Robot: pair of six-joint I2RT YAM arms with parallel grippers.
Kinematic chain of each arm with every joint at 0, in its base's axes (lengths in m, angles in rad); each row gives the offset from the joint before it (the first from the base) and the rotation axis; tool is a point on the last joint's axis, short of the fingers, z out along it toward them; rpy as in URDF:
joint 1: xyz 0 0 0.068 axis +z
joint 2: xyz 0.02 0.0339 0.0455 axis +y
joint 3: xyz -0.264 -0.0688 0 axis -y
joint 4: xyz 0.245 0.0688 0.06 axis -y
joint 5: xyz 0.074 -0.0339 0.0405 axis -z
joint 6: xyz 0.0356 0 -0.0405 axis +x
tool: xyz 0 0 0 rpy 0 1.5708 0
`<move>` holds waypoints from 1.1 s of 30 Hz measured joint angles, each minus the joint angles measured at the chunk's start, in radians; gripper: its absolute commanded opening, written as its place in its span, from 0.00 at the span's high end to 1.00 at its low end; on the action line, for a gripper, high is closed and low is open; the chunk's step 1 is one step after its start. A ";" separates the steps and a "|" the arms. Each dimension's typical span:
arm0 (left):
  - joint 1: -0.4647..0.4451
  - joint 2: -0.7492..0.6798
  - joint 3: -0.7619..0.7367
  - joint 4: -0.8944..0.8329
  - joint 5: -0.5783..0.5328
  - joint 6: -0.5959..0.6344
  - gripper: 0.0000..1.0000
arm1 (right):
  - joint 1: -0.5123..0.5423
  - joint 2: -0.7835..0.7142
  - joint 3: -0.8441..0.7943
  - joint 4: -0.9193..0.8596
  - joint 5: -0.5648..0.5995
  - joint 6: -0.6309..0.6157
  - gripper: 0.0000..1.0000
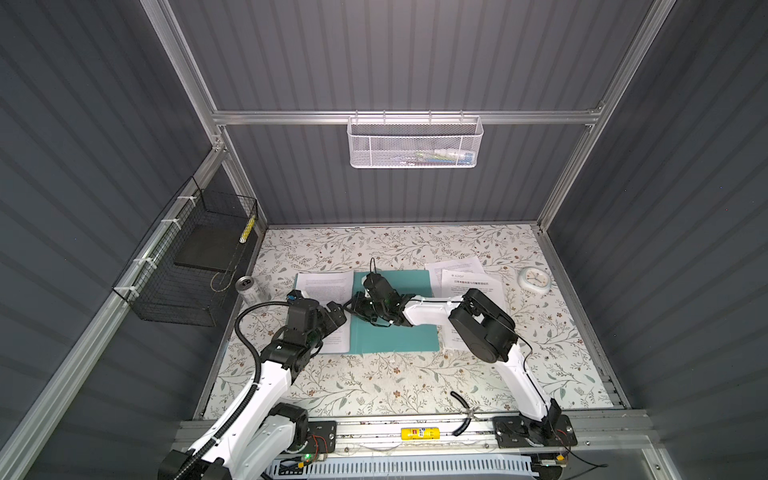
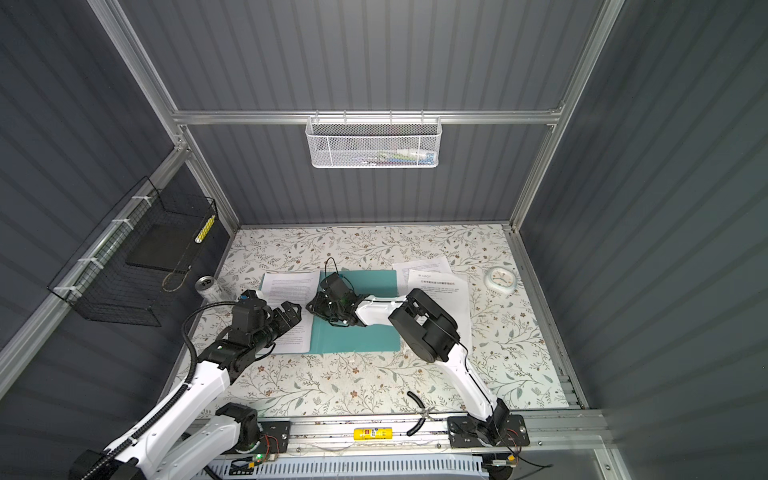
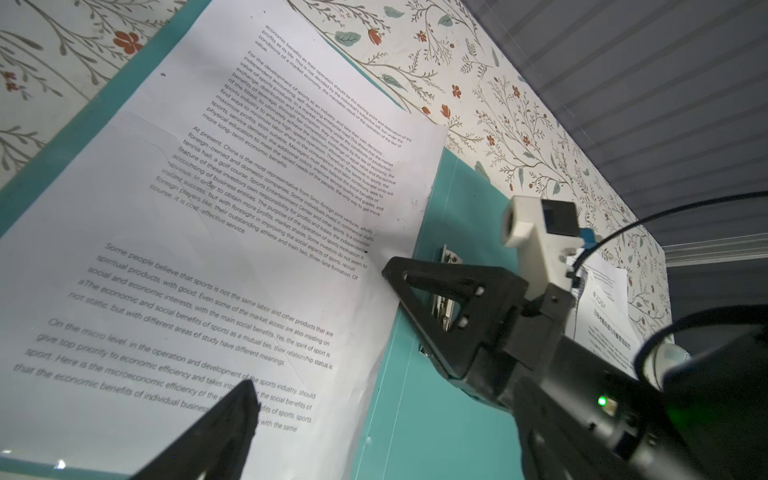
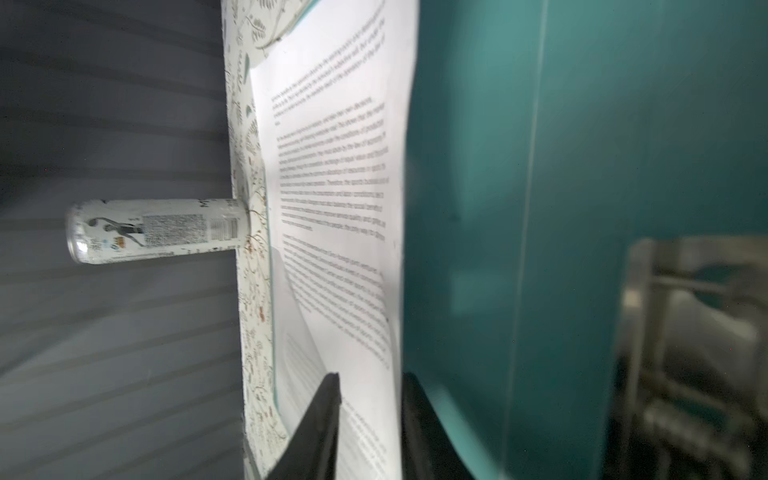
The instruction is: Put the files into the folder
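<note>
Right wrist view showed the right claw (image 4: 370, 380) slightly apart astride a sheet (image 4: 332, 166) on the folder (image 4: 582, 166); the left claw (image 1: 340, 311) gaped wide nearby.

Both top views are lit evenly from overhead: the floral worktop (image 1: 374, 386) reads bright, shadows on it are soft, and the grey walls (image 1: 83, 124) darken toward the corners. The frame rails (image 1: 399, 117) splay at the edges, a wide-angle stretch. In the left wrist view the printed sheet (image 3: 208, 208) is sharp and legible, softening toward the near corner. The right wrist view is smeared: its text blurs, and the metal clip (image 4: 685, 332) is far out of focus.
</note>
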 measured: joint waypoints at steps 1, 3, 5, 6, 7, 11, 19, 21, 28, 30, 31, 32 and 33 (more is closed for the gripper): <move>0.000 0.001 0.000 0.004 0.000 0.000 0.04 | -0.002 -0.020 -0.002 -0.011 0.000 -0.017 0.62; 0.000 0.009 0.000 0.016 -0.003 0.003 0.03 | -0.009 -0.068 -0.013 -0.037 -0.002 -0.055 0.60; 0.000 0.029 0.000 0.028 -0.003 0.008 0.03 | -0.022 -0.116 -0.021 -0.072 0.004 -0.094 0.60; 0.000 0.039 0.000 0.031 -0.003 0.010 0.04 | -0.029 -0.134 -0.024 -0.084 0.008 -0.108 0.61; 0.000 0.050 0.001 0.033 -0.003 0.015 0.04 | -0.039 -0.156 -0.030 -0.099 0.012 -0.123 0.62; 0.000 0.072 0.002 0.038 -0.002 0.029 0.04 | -0.077 -0.200 -0.036 -0.161 0.019 -0.180 0.71; 0.000 0.091 0.020 0.048 0.002 0.050 0.04 | -0.082 -0.060 0.044 -0.240 -0.081 -0.217 0.76; 0.000 0.091 0.022 0.050 0.002 0.053 0.05 | -0.076 -0.012 0.074 -0.264 -0.107 -0.220 0.73; 0.000 0.091 0.029 0.050 0.002 0.061 0.05 | -0.056 0.038 0.122 -0.300 -0.167 -0.224 0.72; 0.000 0.091 0.029 0.050 0.002 0.061 0.05 | -0.053 0.038 0.128 -0.299 -0.177 -0.223 0.73; 0.000 0.091 0.029 0.050 0.002 0.061 0.05 | -0.053 0.038 0.128 -0.299 -0.181 -0.221 0.73; 0.000 0.091 0.029 0.050 0.002 0.061 0.05 | -0.053 0.038 0.127 -0.300 -0.184 -0.218 0.73; 0.000 0.091 0.029 0.050 0.002 0.061 0.05 | -0.054 0.038 0.126 -0.300 -0.185 -0.216 0.73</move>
